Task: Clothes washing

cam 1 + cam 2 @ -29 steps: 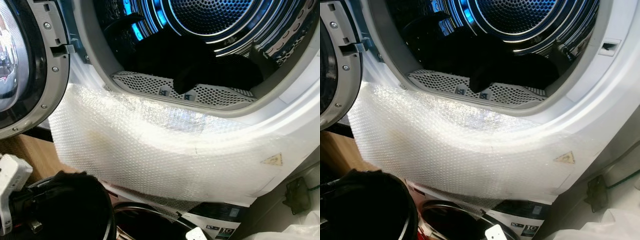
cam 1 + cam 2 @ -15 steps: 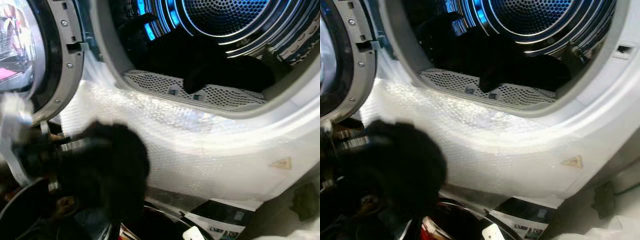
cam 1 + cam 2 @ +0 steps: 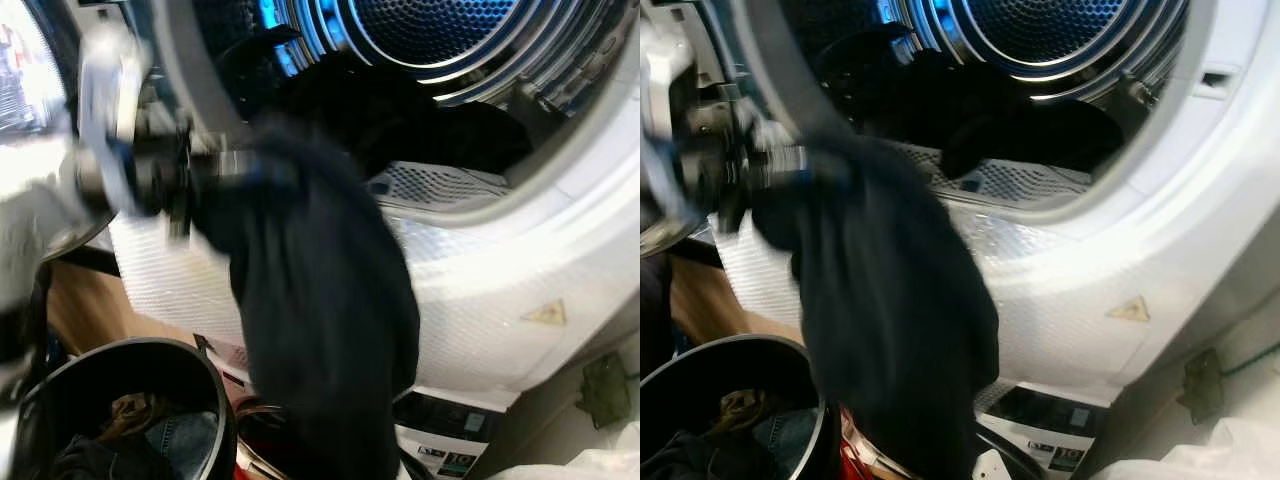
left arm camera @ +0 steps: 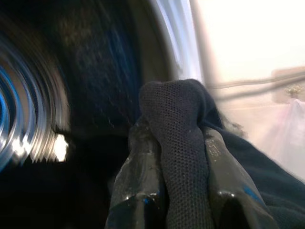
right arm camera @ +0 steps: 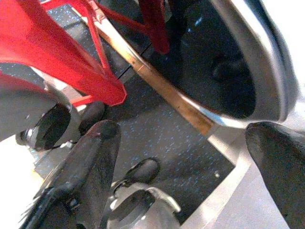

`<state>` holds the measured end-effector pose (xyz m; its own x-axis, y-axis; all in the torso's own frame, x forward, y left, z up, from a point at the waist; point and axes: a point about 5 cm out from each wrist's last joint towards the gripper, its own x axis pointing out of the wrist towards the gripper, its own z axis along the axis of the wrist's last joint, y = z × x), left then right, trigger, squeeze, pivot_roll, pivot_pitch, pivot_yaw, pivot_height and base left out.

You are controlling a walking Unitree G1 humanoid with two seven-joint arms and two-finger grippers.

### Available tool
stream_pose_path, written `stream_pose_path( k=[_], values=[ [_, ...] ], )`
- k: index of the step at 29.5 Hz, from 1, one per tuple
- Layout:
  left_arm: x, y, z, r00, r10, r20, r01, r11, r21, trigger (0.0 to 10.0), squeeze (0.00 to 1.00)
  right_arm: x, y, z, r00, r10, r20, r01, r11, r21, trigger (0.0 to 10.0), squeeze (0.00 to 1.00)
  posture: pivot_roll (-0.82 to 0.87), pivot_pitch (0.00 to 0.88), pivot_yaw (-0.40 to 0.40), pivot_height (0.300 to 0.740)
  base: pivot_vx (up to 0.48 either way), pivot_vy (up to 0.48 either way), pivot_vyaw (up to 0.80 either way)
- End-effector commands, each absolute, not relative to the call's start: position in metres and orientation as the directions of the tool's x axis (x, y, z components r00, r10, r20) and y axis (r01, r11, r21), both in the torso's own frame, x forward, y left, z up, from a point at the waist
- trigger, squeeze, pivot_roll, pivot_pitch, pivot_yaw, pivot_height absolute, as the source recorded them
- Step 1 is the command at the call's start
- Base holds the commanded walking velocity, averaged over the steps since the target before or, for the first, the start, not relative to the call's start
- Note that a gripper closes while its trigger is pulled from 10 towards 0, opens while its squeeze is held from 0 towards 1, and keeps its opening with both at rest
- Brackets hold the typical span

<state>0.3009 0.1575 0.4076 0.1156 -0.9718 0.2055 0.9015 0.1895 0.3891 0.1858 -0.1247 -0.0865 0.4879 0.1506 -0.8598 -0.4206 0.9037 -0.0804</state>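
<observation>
A dark navy garment hangs in front of the open washer, with my left gripper shut on its top fold. In the left wrist view both black fingers pinch the mesh fabric, facing the drum. The steel drum glows blue and holds dark clothes low inside. The round black basket at lower left contains more laundry. My right gripper hangs open over the speckled floor.
Bubble wrap covers the washer's white front below the opening. The open door stands at left. A red frame and a wooden strip lie under the right arm. A second machine's panel sits below.
My left gripper has risen from the basket to the drum's rim, lifting the dark garment, which now hangs long. The camera shifted slightly.
</observation>
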Motion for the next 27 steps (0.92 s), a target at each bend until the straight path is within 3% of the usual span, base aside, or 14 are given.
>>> stream_pose_path(
  k=[1, 5, 7, 8, 9, 10, 12, 18, 21, 23, 24, 25, 26, 27],
  values=[
    [0.310, 0.157, 0.415, 0.116, -0.972, 0.206, 0.883, 0.196, 0.427, 0.0, 0.00, 0.186, -0.127, -0.087, 0.490, 0.140, -0.860, -0.398, 0.914, -0.078, 10.0, 0.00, 0.30, 0.000, 0.023, 0.740, 0.000, 0.000, 0.00],
    [0.319, 0.154, 0.435, 0.113, -0.948, 0.298, 0.869, 0.239, 0.432, 0.0, 0.00, 0.185, -0.128, -0.087, 0.490, 0.135, -0.861, -0.390, 0.917, -0.078, 10.0, 0.00, 0.29, 0.000, 0.027, 0.740, 0.000, 0.000, 0.00],
    [0.340, 0.157, 0.458, 0.265, -0.846, 0.462, 0.782, 0.469, 0.411, 0.0, 0.00, 0.185, -0.130, -0.087, 0.495, 0.129, -0.859, -0.381, 0.921, -0.082, 10.0, 0.00, 0.26, 0.000, 0.029, 0.740, 0.000, 0.000, 0.00],
    [0.340, 0.157, 0.458, 0.265, -0.846, 0.462, 0.782, 0.469, 0.411, 0.0, 0.00, 0.185, -0.130, -0.087, 0.495, 0.129, -0.859, -0.381, 0.921, -0.082, 10.0, 0.00, 0.26, 0.000, 0.029, 0.740, 0.000, 0.000, 0.00],
    [0.352, 0.162, 0.466, 0.379, -0.744, 0.551, 0.704, 0.618, 0.350, 0.0, 0.00, 0.186, -0.132, -0.087, 0.500, 0.124, -0.857, -0.373, 0.924, -0.084, 10.0, 0.00, 0.24, 0.000, 0.032, 0.740, 0.000, 0.000, 0.00],
    [0.352, 0.162, 0.466, 0.379, -0.744, 0.551, 0.704, 0.618, 0.350, 0.0, 0.00, 0.186, -0.132, -0.087, 0.500, 0.124, -0.857, -0.373, 0.924, -0.084, 10.0, 0.00, 0.24, 0.000, 0.032, 0.740, 0.000, 0.000, 0.00],
    [0.373, 0.164, 0.460, 0.550, -0.599, 0.583, 0.541, 0.787, 0.297, 0.0, 0.00, 0.186, -0.137, -0.087, 0.509, 0.109, -0.854, -0.353, 0.931, -0.091, 10.0, 0.00, 0.20, 0.000, 0.038, 0.740, 0.000, 0.000, 0.00],
    [0.396, 0.157, 0.427, 0.723, -0.470, 0.506, 0.326, 0.878, 0.350, 0.0, 0.00, 0.176, -0.148, -0.091, 0.504, 0.075, -0.861, -0.311, 0.945, -0.100, 10.0, 0.00, 0.14, 0.000, 0.056, 0.740, 0.000, 0.000, 0.00],
    [0.405, 0.146, 0.400, 0.760, -0.531, 0.374, 0.377, 0.830, 0.412, 0.0, 0.00, 0.171, -0.151, -0.093, 0.505, 0.058, -0.861, -0.277, 0.956, -0.098, 10.0, 0.00, 0.11, 0.000, 0.067, 0.740, 0.000, 0.000, 0.00],
    [0.409, 0.135, 0.378, 0.750, -0.609, 0.257, 0.455, 0.758, 0.468, 0.9, 0.00, 0.167, -0.153, -0.095, 0.501, 0.049, -0.864, -0.262, 0.960, -0.097, 10.0, 0.00, 0.08, 0.000, 0.075, 0.740, 0.000, 0.000, 0.00],
    [0.411, 0.130, 0.368, 0.744, -0.634, 0.212, 0.483, 0.729, 0.485, 3.0, 0.00, 0.165, -0.154, -0.095, 0.499, 0.045, -0.865, -0.256, 0.962, -0.097, 10.0, 0.00, 0.08, 0.000, 0.077, 0.740, 0.000, 0.000, 0.00],
    [0.411, 0.128, 0.363, 0.739, -0.648, 0.184, 0.501, 0.711, 0.493, 3.0, 0.00, 0.164, -0.155, -0.096, 0.498, 0.043, -0.866, -0.253, 0.963, -0.098, 10.0, 0.00, 0.08, 0.000, 0.077, 0.740, 0.000, 0.000, 0.00],
    [0.412, 0.123, 0.354, 0.724, -0.677, 0.135, 0.528, 0.669, 0.523, 10.0, 0.00, 0.161, -0.157, -0.097, 0.494, 0.039, -0.868, -0.248, 0.964, -0.098, 10.0, 0.00, 0.06, 0.000, 0.080, 0.740, 0.000, 0.000, 0.00],
    [0.409, 0.110, 0.334, 0.642, -0.767, 0.017, 0.643, 0.550, 0.534, 10.0, 0.00, 0.152, -0.161, -0.100, 0.479, 0.027, -0.878, -0.240, 0.965, -0.102, 10.0, 0.00, 0.05, 0.000, 0.084, 0.740, 0.000, 0.000, 0.00]
  ],
)
